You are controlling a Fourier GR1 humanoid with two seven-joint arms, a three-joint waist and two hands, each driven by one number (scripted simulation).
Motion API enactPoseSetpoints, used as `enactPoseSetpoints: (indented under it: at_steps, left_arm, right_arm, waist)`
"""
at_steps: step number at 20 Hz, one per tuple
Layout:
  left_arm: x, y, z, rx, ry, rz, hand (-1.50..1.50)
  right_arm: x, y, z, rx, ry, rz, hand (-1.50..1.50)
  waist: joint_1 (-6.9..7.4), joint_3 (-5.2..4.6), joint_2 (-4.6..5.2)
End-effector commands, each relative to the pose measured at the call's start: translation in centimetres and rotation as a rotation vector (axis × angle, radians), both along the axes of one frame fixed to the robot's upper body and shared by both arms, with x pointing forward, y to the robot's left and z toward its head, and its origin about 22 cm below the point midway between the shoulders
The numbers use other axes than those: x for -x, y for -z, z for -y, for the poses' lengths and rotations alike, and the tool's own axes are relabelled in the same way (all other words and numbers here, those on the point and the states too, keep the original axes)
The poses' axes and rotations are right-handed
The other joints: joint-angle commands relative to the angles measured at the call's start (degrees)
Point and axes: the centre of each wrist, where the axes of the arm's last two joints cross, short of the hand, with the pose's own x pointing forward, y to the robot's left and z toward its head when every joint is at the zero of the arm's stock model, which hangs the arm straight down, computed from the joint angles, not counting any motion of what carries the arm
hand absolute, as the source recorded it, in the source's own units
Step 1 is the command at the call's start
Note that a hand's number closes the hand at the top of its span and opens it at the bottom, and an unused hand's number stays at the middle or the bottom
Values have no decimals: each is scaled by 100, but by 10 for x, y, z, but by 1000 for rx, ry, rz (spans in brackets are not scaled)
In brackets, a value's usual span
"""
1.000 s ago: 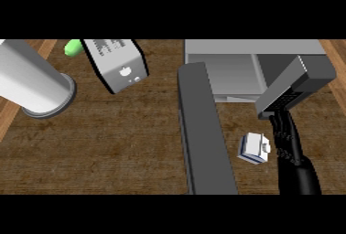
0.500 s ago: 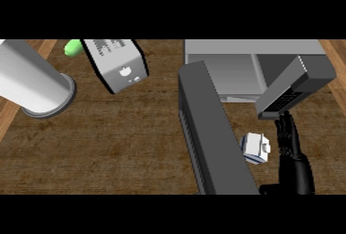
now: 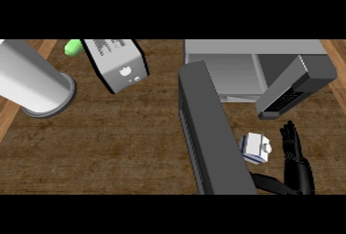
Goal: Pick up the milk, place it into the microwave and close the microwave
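The milk [image 3: 256, 148], a small white carton with a blue base, lies on the wooden counter just right of the microwave's open door [image 3: 209, 137]. That door is a long dark grey slab running down the view. The microwave [image 3: 229, 73] stands at the upper right, and its pale cavity shows nothing inside. My right hand [image 3: 296, 160] is right of the milk. Its fingers [image 3: 290, 137] point straight up and close to the carton, apart from it as far as I can tell. The thumb [image 3: 270, 183] is spread out below the carton. The hand is open and holds nothing.
A grey block-shaped control panel is at the microwave's right side. A tall grey cylinder [image 3: 34, 77] stands at the left and a toaster-like grey box [image 3: 116, 64] at the upper left. A green thing [image 3: 72, 46] lies beside the box. The counter's wooden edge [image 3: 8, 114] runs along the left.
The right hand has drawn slightly down, away from the grey block, and its thumb now shows below the milk. The door's lower end shifted slightly right. The milk stays put.
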Motion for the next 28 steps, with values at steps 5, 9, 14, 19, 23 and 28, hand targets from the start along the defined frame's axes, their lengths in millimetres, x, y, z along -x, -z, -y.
enactPoseSetpoints:
  at_steps: [5,9,14,19,23,28]
  left_arm:
    - [3,4,-8,4,6,4,-150]
    - [-12,-3,-12,12,5,9,-150]
    - [10,-6,-1,-6,-9,4,-150]
    - [15,-2,1,7,16,2,-150]
    - [5,2,-5,11,11,-14,-150]
    - [11,-4,-14,14,18,2,-150]
  right_arm:
    - [4,49,9,-8,-28,-28,-150]
    - [-2,63,9,14,-33,-19,-150]
    - [17,76,36,42,-4,-24,-150]
    - [-24,89,25,72,-11,-23,-150]
    - [-33,97,32,33,-36,-17,150]
    - [-45,95,30,50,-130,33,150]
  waist:
    - [4,0,3]
    - [-11,0,6]
    - [0,0,1]
    - [41,3,6]
    - [33,4,12]
    - [58,6,16]
